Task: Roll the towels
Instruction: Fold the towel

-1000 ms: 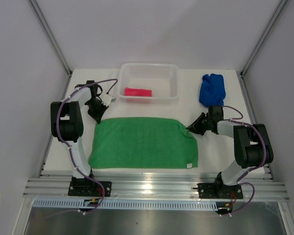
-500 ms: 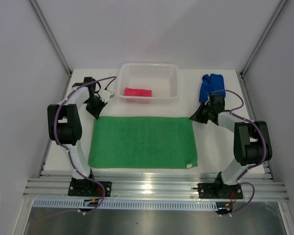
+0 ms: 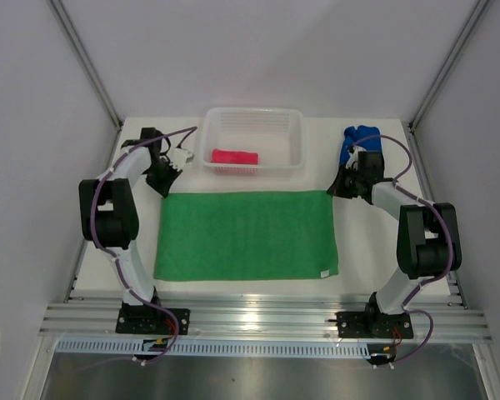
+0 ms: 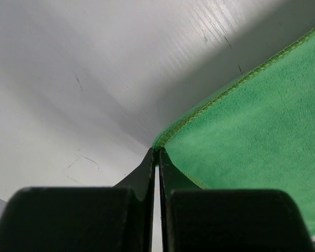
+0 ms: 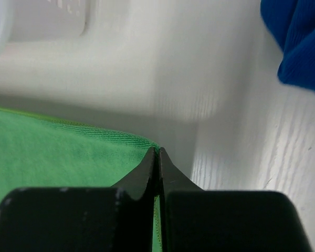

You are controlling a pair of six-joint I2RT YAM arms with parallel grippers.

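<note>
White counter point(image 3: 367, 250) between white walls. A flat green cloth towel point(image 3: 246, 233) lies spread between the grippers. The left gripper point(image 4: 156, 152) is clamped on its far-left corner and the right gripper point(image 5: 157, 151) on its far-right corner. Just beyond the right gripper sits a crumpled royal blue towel point(image 3: 354, 133). Farther off, between them, a bright pink towel point(image 3: 234, 156) lies in a white mesh basket point(image 3: 254, 111).

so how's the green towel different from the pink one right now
The green towel lies spread flat on the table; the pink towel is a compact bundle inside the white basket. The green towel covers far more area than the pink one. The left gripper and right gripper each pinch a far corner of the green towel; nothing touches the pink towel. Both are cloth.
</note>
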